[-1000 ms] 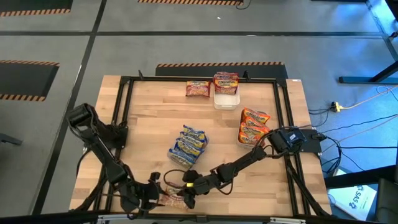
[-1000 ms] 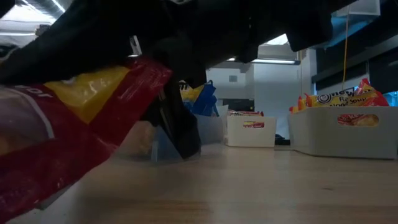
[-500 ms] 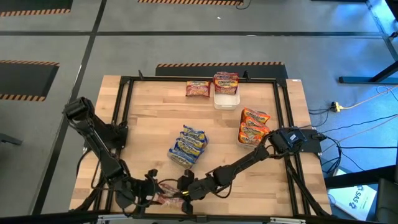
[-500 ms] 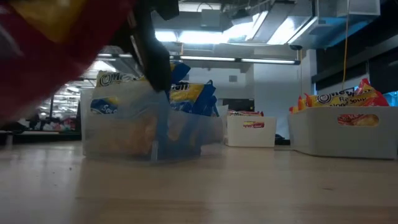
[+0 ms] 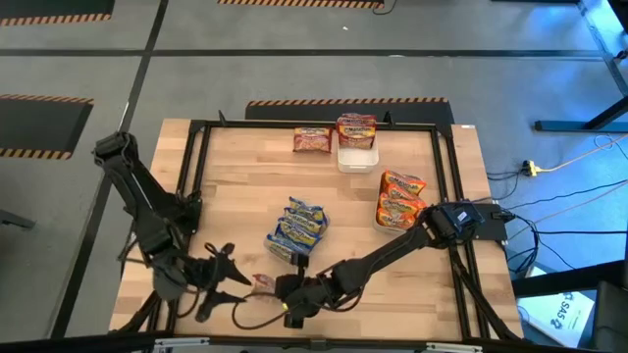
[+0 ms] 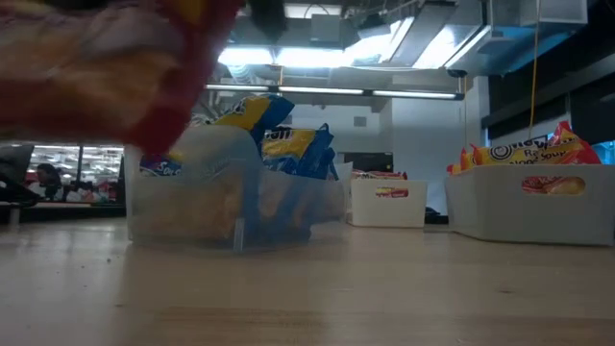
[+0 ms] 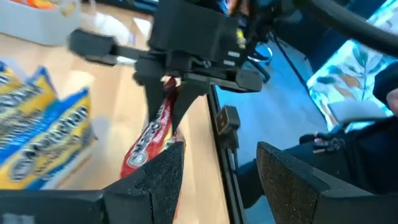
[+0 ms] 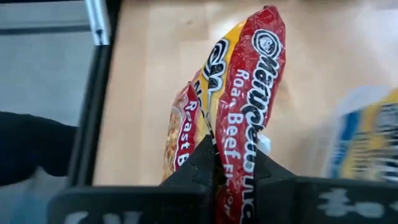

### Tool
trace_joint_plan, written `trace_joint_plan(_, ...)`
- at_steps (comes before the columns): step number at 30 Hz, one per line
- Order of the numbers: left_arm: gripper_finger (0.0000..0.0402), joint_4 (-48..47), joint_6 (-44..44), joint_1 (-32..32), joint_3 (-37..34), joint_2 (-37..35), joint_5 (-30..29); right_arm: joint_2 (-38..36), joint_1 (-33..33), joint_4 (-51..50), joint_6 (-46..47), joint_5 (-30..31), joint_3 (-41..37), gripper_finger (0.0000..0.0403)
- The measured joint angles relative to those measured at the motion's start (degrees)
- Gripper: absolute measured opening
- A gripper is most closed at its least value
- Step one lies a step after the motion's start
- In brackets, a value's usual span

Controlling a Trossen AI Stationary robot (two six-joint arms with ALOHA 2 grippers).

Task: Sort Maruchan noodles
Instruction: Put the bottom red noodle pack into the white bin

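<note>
Left gripper (image 5: 224,267) at 7 o'clock on the table (image 5: 235,196), jaws apart, nothing in them, arm folded back along the left rail. Right gripper (image 5: 280,287) at 6 o'clock, clamped shut on a dark red packet (image 8: 239,106) reading "Maruchan", "Roast Beef"; arm stretched low across from 3 o'clock. Blue-and-yellow packets (image 5: 296,227) in a clear container at centre; orange packets (image 5: 399,198) at 3 o'clock.

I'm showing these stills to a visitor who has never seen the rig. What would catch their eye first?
Probably the dark red noodle packet, pinched on edge in the right gripper near the table's front edge, just clear of the open left gripper. Next, the blue-and-yellow packets heaped in a clear container mid-table, and the orange packets stacked in a container at the right side.
</note>
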Motion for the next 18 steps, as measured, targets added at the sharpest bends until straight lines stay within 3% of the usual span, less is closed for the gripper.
trace_joint_plan(7,0.0196,-6.16,0.4,0.0,0.0,-7.3,-7.27,-0.19,-0.25,-14.39,-2.49,2.16,7.51,0.0018)
trace_joint_plan(12,0.0196,-11.41,0.38,0.0,0.0,-11.07,-9.58,-3.2,-1.76,-21.12,-2.47,0.85,7.68,0.0018)
trace_joint_plan(18,0.0196,-15.82,0.13,0.03,0.0,-12.96,-12.44,-8.95,-3.85,-29.29,-4.26,6.08,7.74,0.0019)
